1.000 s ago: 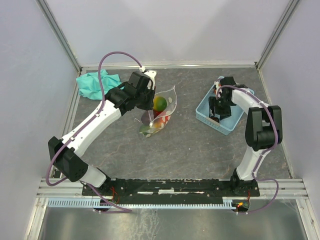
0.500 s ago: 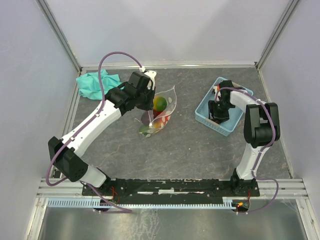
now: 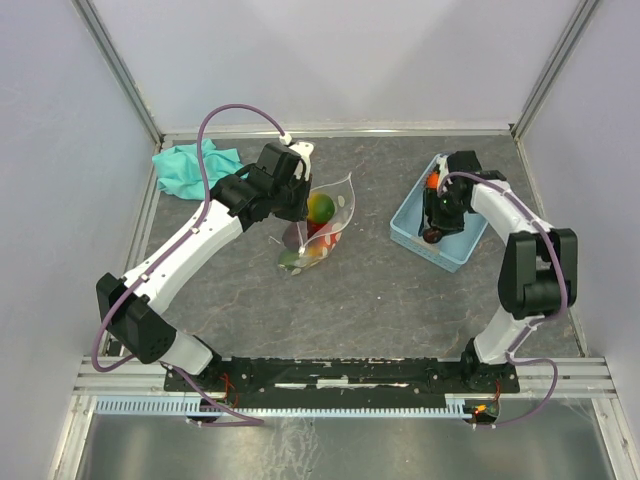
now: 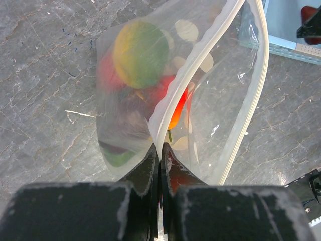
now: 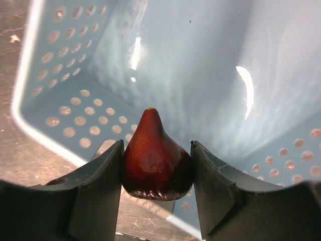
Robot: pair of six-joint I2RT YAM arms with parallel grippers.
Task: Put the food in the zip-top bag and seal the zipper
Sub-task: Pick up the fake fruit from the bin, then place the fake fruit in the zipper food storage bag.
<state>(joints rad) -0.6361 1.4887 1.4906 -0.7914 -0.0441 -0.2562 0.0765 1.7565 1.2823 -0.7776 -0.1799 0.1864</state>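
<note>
The clear zip-top bag (image 3: 325,218) stands open at the table's middle, with several toy fruits (image 4: 139,54) inside: yellow-green, red, orange, green and dark ones. My left gripper (image 4: 160,149) is shut on the bag's whitish zip strip (image 4: 198,63) and holds the mouth up; it also shows in the top view (image 3: 297,212). My right gripper (image 5: 156,163) is shut on a dark maroon pear-shaped fruit (image 5: 156,158) and holds it above the light-blue basket (image 5: 200,60). In the top view the right gripper (image 3: 438,225) hangs over the basket (image 3: 408,222).
A teal cloth (image 3: 188,166) lies at the back left. The light-blue perforated basket sits at the right, near the right wall. An orange-red fruit (image 3: 433,182) shows by the right wrist in the basket. Metal frame rails bound the table.
My right gripper has shifted inside the basket and now holds the maroon fruit raised off the basket floor. The left arm and bag have not moved.
</note>
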